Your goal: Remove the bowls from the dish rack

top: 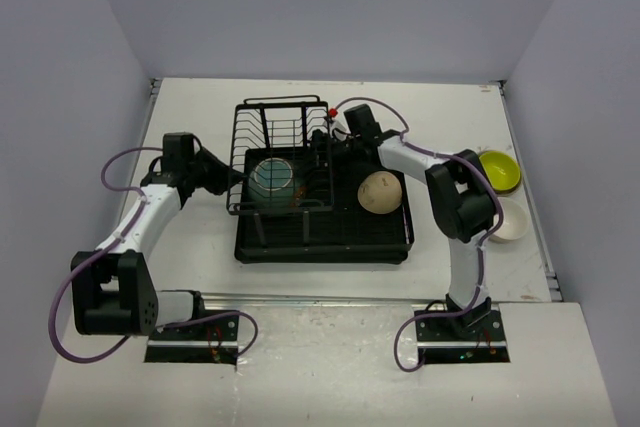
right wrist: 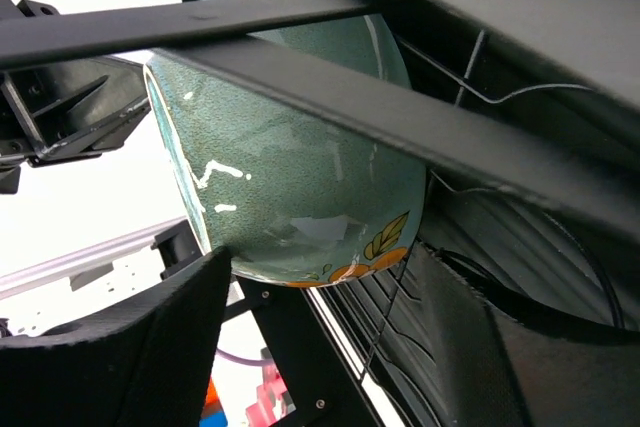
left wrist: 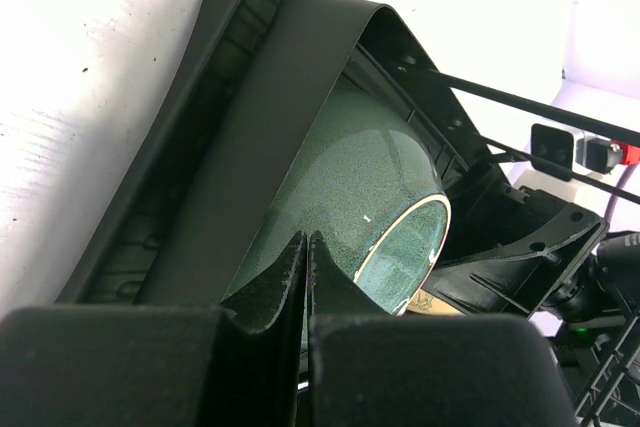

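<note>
You've got the dish rack [top: 322,239] mid-table: large beige bowl [top: 380,192] upside down on its tray, teal bowl [top: 272,175] upside down under the wire shelf. Yellow-green bowl [top: 498,169] and cream bowl [top: 508,222] sit off to its right. Right gripper [right wrist: 320,257] spread wide around the teal bowl, left gripper [left wrist: 305,252] pinched closed on nothing at the rack's left edge

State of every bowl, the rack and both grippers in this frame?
Dish rack: holds two bowls.
Teal bowl: racked, upside down.
Beige bowl: racked, apparently upside down.
Yellow-green bowl: upright on the table.
Cream bowl: upright on the table.
Left gripper: shut.
Right gripper: open.
</note>
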`<act>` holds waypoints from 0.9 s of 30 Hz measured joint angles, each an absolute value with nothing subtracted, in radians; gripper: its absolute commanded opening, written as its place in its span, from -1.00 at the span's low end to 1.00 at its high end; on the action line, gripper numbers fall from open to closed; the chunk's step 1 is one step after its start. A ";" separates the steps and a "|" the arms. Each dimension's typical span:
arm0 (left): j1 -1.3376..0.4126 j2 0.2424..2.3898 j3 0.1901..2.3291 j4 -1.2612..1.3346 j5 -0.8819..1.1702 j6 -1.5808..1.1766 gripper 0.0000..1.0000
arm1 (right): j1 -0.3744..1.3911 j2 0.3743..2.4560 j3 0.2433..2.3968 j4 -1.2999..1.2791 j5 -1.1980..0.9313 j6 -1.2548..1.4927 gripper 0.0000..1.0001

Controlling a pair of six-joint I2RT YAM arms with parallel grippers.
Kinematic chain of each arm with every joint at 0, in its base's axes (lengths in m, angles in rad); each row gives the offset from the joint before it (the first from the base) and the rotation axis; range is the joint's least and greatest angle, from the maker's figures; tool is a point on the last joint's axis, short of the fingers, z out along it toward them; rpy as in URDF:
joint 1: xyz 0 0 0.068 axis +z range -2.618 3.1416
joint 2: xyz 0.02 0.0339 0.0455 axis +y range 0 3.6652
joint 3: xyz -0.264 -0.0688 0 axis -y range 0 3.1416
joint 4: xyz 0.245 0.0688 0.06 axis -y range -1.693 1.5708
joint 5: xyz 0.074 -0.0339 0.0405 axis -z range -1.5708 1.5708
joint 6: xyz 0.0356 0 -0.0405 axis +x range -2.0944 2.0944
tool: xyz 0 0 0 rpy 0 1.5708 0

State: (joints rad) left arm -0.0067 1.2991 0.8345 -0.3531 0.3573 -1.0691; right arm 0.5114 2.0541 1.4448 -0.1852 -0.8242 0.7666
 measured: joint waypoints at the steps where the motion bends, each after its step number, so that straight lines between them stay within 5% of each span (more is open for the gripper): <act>1: -0.007 1.301 0.836 -0.354 0.358 -1.069 -0.99 | 0.511 2.057 1.445 -0.181 -0.834 0.769 0.55; 27: -0.007 1.313 0.853 -0.352 0.365 -1.069 -0.80 | 0.530 2.090 1.443 -0.081 -0.884 0.809 0.92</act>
